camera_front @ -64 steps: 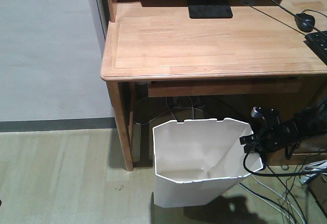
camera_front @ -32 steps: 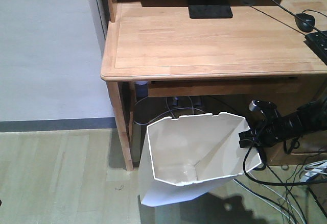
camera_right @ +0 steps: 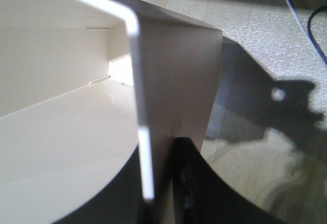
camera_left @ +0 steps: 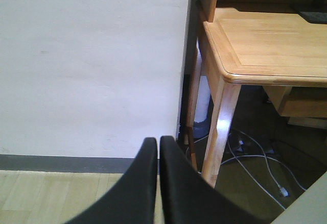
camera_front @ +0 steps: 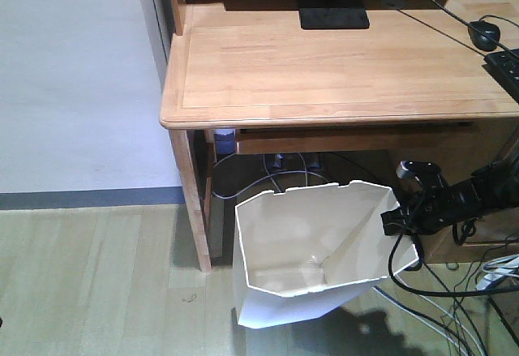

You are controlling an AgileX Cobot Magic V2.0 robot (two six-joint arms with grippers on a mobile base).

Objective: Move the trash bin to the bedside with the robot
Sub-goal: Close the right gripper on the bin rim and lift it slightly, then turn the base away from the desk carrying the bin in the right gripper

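The white faceted thin-walled plastic trash bin (camera_front: pixel 284 234) is seen tilted, held up off the pale wood-plank floor (camera_front: pixel 97 275) just in front of the light wooden worktop (camera_front: pixel 324 64). Its right rim wall is clamped betw. the fingers of the small black right gripper (camera_right: pixel 154 193), one inside, one outside. The left gripper (camera_left: pixel 158 147) is held w/ fingers together, empty, well apart from the bin and facing the white wall (camera_left: pixel 92 66), so the right arm is nearer; no bed is in view, and loose cables (camera_front: pixel 454 307) lie on the floor at right.
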